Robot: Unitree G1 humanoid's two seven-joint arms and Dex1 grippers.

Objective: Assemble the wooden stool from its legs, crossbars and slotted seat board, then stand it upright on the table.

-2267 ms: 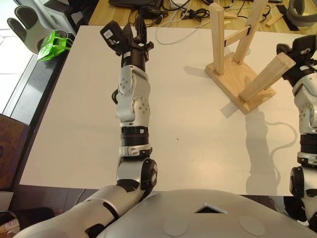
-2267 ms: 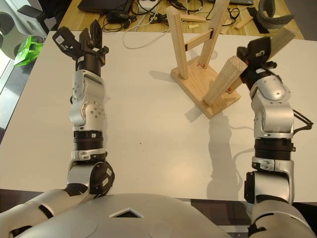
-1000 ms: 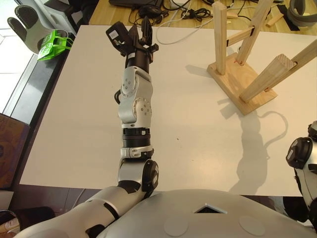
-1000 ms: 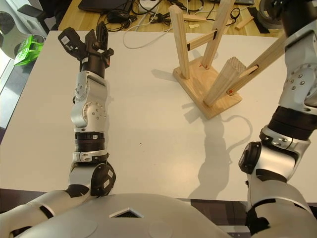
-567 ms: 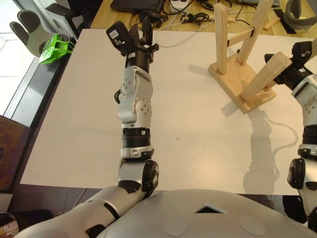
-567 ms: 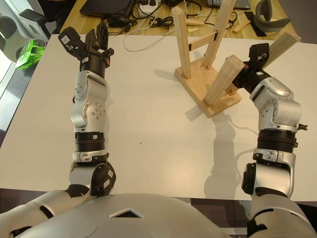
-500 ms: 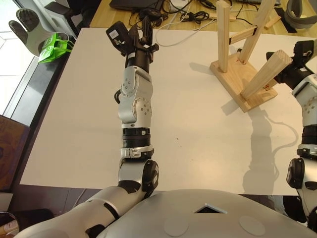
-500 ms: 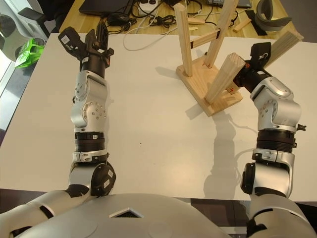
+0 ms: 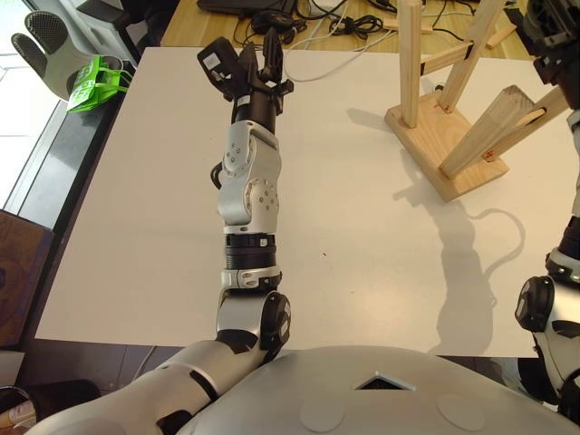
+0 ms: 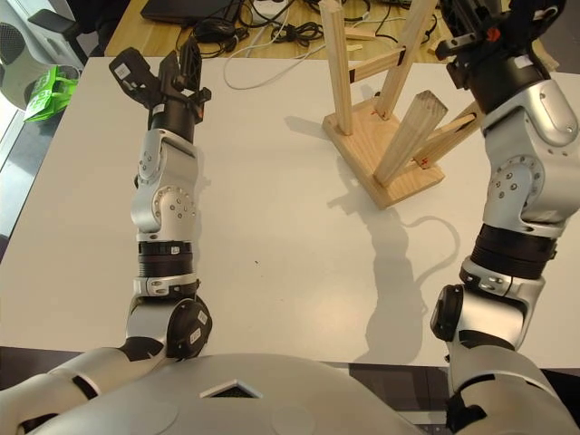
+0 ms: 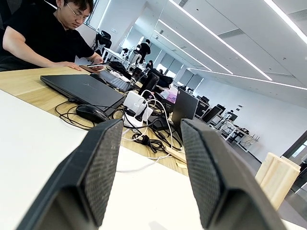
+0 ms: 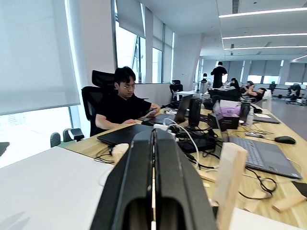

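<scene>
The wooden stool lies upside down at the table's far right, its seat board on the tabletop. Two legs point straight up with a crossbar between them. A third leg leans outward, and a fourth leg leans out to the right beside it. My right gripper is raised above the stool's far right side; its fingers are pressed together with nothing between them, and a leg stands beside them. My left gripper hovers open and empty at the table's far edge, left of the stool.
A white cable curls onto the table's far edge. Beyond it a wooden desk holds a laptop, a mouse, tangled cables and loose wooden pieces. A green bag sits off the left edge.
My right arm has swung up from beside the leaning legs to above the stool's far right. The left arm has kept almost still.
</scene>
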